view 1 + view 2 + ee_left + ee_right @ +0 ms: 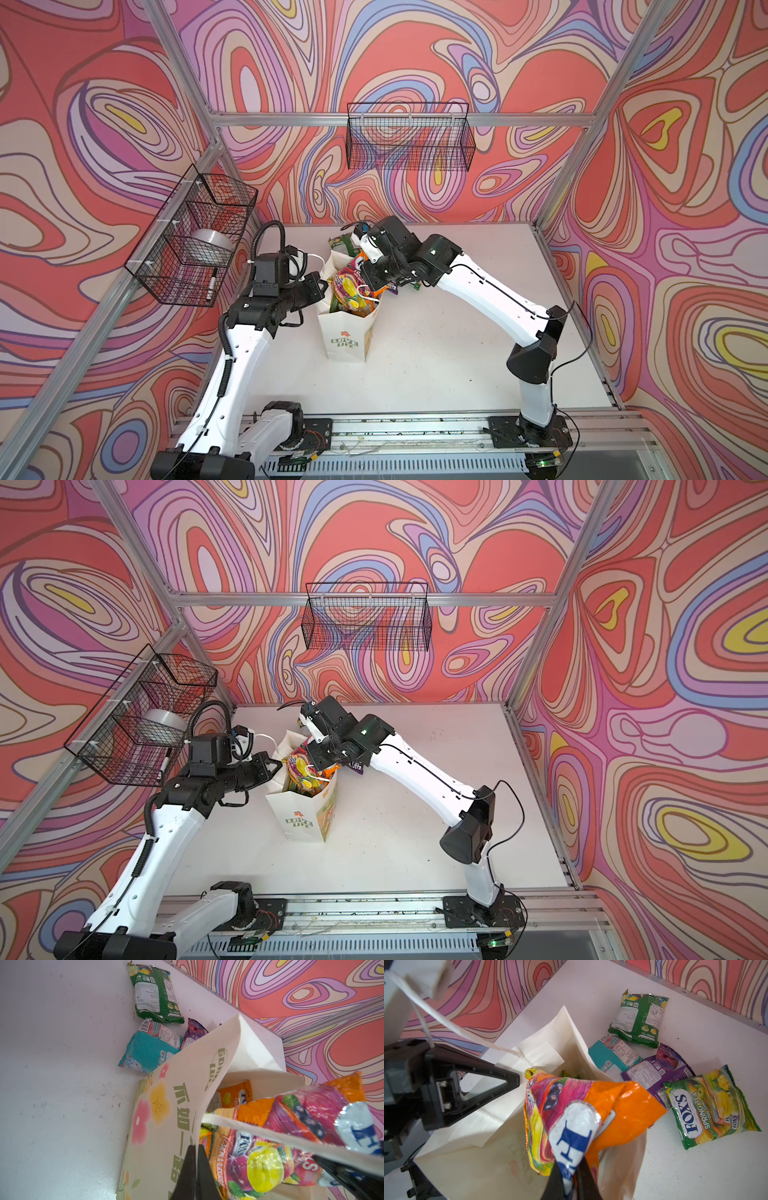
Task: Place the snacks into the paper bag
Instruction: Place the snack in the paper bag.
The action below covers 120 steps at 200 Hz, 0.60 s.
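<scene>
One white table (436, 353) carries everything; positions below are taken from the paper bag.

Paper bag (347, 336): upright, mouth open, "LOVE LIFE" face toward the arm bases.

Left gripper (196, 1147): clenched, the two fingers pressed together with the top edge of the bag's side wall pinched between them. It sits at the bag's left rim in both top views.

Right gripper (571, 1167): clamped on the top seal of an orange pouch (623, 1101), over the bag's right rim.

Orange pouch: crumpled, hangs from the fingers directly over the open mouth, its low end below the rim. How far it reaches inside I cannot tell.

Inside the bag: a second orange pouch (232, 1095) deeper down.

Four loose snacks lie flat on the table just beyond the bag's far side, away from the printed face:
- yellow-green pouch (708, 1105), "FOX'S SPRING TEA" face up, at the outer end of the cluster
- purple pouch (656, 1070), back up, overlapped by the yellow-green one and touching the next
- teal pouch (610, 1057), back up, right against the bag wall
- green pouch (639, 1018), back up, farthest from the bag

One white cord handle (446, 1020) runs from the bag's far wall up past the left gripper.
</scene>
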{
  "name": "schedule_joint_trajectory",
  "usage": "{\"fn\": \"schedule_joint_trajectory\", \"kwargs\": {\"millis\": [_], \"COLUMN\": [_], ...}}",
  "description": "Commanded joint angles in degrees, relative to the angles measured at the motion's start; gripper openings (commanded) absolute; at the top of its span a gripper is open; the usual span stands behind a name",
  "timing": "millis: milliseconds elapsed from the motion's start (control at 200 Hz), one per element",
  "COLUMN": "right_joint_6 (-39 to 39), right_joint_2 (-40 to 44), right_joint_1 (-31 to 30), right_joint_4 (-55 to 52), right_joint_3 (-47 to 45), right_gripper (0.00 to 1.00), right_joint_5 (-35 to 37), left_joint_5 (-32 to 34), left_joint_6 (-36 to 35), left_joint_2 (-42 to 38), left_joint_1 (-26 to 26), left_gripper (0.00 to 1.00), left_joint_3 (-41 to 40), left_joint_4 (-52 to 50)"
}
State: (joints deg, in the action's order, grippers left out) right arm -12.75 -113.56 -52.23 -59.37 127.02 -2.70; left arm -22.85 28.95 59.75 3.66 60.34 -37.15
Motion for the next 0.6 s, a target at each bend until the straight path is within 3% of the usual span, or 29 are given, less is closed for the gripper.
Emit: {"fn": "schedule_joint_trajectory", "kwargs": {"millis": [0,115,401,596], "right_joint_6": [1.25,1.39,1.68,1.2], "right_joint_2": [-2.65,-4.51,-3.33,0.08], "right_joint_1": [-0.95,-1.36,-2.35,-2.35], "right_joint_4": [-1.81,-3.17,-1.72,1.81], "right_joint_3": [2.79,4.51,4.53,1.72], "right_gripper": [0.0,0.02,0.3,0.34], "right_joint_5": [-1.47,-2.17,-5.83,-9.13], "left_joint_5": [-1.49,-1.5,-1.64,-1.56], "left_joint_6": [0.18,0.23,0.23,0.23], "left_joint_2": [-0.51,-0.43,-0.25,-0.26], "left_joint_1": [0.13,0.12,0.12,0.12], "left_gripper": [0.0,0.0,0.0,0.0], "left_joint_3": [-0.88,-0.86,-0.91,-0.86], "left_joint_4": [0.47,0.41,0.45,0.36]}}
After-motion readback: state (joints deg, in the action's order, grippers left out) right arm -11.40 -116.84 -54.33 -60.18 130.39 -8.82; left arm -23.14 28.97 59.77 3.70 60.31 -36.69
